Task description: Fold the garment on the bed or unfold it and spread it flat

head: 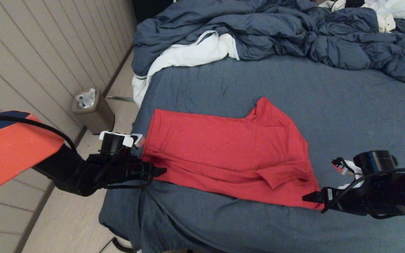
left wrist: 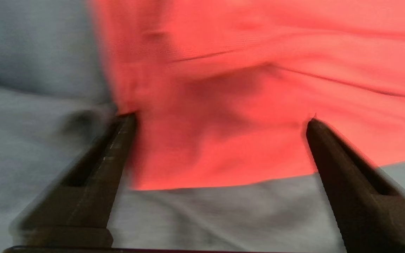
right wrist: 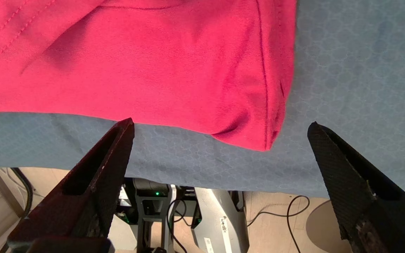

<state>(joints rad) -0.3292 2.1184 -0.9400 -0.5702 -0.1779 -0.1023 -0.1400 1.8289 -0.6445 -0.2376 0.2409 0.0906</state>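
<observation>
The red T-shirt (head: 230, 151) lies on the slate-blue bed (head: 346, 105), folded lengthwise, its hem end toward the bed's left side and a sleeve folded over near the front right. My left gripper (head: 160, 171) is open at the shirt's near left corner (left wrist: 223, 140), one finger over the red fabric, nothing clamped. My right gripper (head: 309, 198) is open just off the shirt's near right corner (right wrist: 255, 133), which lies between the spread fingers (right wrist: 118, 140) without being held.
A bulky slate-blue duvet (head: 294, 31) is heaped across the bed's far end, with a white cloth with dark trim (head: 188, 56) spilling over the left edge. A small bin (head: 91, 110) stands on the floor by the wall. The bed's front edge (right wrist: 188, 172) is just below the right gripper.
</observation>
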